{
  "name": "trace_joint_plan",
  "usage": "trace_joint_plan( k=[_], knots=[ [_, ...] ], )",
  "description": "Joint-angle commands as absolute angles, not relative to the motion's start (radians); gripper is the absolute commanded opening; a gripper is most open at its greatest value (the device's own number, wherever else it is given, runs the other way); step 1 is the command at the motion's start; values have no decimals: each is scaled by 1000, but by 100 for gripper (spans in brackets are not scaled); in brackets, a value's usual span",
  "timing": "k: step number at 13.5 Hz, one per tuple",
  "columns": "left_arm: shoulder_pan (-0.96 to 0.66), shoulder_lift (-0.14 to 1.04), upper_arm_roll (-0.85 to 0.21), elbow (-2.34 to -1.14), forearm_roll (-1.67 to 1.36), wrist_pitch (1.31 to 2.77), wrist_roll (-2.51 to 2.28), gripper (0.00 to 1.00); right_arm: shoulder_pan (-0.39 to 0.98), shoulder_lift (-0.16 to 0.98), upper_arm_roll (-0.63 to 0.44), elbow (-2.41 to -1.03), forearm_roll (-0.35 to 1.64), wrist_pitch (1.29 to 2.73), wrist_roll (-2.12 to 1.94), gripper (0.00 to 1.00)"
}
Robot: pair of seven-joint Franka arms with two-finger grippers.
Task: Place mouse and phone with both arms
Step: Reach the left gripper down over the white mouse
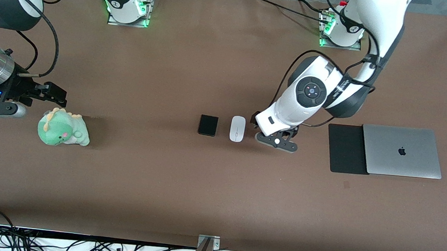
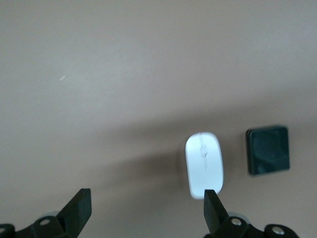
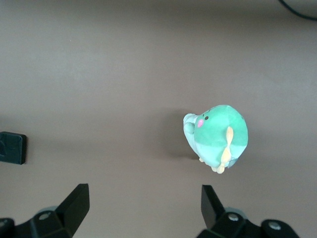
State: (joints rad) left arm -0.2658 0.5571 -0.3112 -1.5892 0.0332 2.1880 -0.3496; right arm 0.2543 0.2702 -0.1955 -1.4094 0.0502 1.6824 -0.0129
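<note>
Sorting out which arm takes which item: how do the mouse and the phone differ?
The mouse is white and oval with a thin grey centre line; the phone is black, glossy and rectangular. The mouse lies toward the left arm's end, next to the left gripper; the phone lies on the side toward the right arm. Both rest on the table, side by side, apart, similar in size.

A robotics lab: two bolted-down arms (image 1: 310, 100) on a brown worktop (image 1: 161, 185), cables (image 1: 75, 246) tangled along its near edge.

phone (image 3: 11, 148): cut by right wrist view's edge | left pincer (image 1: 256, 125): fingertips hidden in front view
</note>
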Motion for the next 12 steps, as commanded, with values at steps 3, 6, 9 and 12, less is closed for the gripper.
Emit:
trace_joint_plan(
  k=[3, 6, 9, 12],
  knots=[
    [-388, 673, -293, -1574, 40, 2387, -495, 100, 261, 270, -193, -1416, 49, 1637, -17, 100],
    [-429, 727, -276, -1574, 203, 2396, -584, 100, 259, 276, -193, -1417, 51, 1615, -21, 100],
    [-462, 762, -278, -1572, 291, 2411, -672, 100, 259, 281, -193, -1417, 52, 1609, -18, 100],
    [-488, 796, -272, -1572, 307, 2422, -680, 100, 259, 282, -193, -1419, 54, 1611, -15, 100]
  ],
)
